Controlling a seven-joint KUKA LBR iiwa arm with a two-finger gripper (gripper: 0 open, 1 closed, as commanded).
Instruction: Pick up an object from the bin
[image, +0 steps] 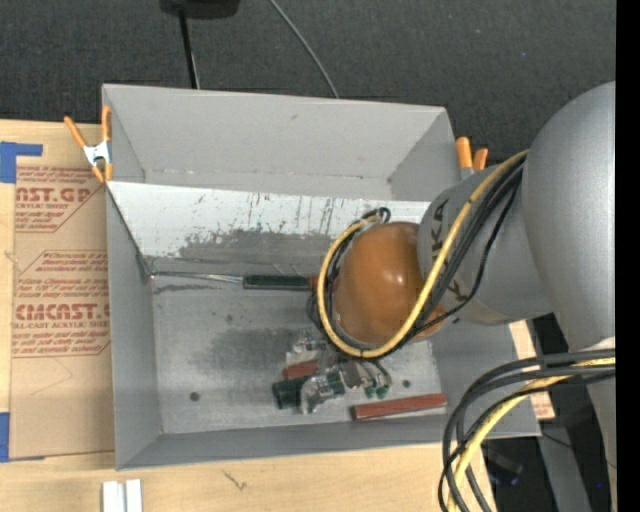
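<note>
Gripper (338, 360) low under the orange wrist cover (375, 285), down at a small heap of mixed bits (325, 385) just below that cover. Open or closed: cannot tell, masked by the cover. No sign of a held piece.

Nearest pieces: a little red block (297, 370) and a black chunk (287, 397) below-left of the cover, and a flat red-brown bar (400, 407) straight below it, on the floor of the grey bin (130, 330). Well left of the cover, a long thin dark-handled tool (240, 282) lying flat.

Probably light, stiff, small pieces, apt to skid on bare metal. Best pinched across the narrow sides. For the bar, across its width near mid-length, to avoid tipping.
</note>
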